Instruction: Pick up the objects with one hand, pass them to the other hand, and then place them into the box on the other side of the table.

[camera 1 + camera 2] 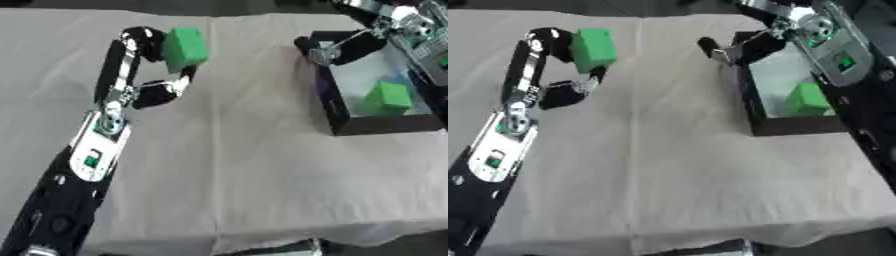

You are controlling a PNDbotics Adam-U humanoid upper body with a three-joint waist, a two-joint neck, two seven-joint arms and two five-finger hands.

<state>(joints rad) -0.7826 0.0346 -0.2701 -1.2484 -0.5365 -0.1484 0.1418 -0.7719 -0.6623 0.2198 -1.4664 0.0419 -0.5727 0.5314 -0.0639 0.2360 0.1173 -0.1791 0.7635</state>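
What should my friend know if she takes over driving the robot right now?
Left hand: its fingers are curled round a green block, over the far left of the table.
Right hand: at the far-left corner of the dark box on the right side, holding nothing; whether its fingers are open or shut is unclear.
Done: one green block in the box already lies on its pale floor.
Left: pass the held block to the right hand, then put it into the box. No other loose blocks show on the cloth.
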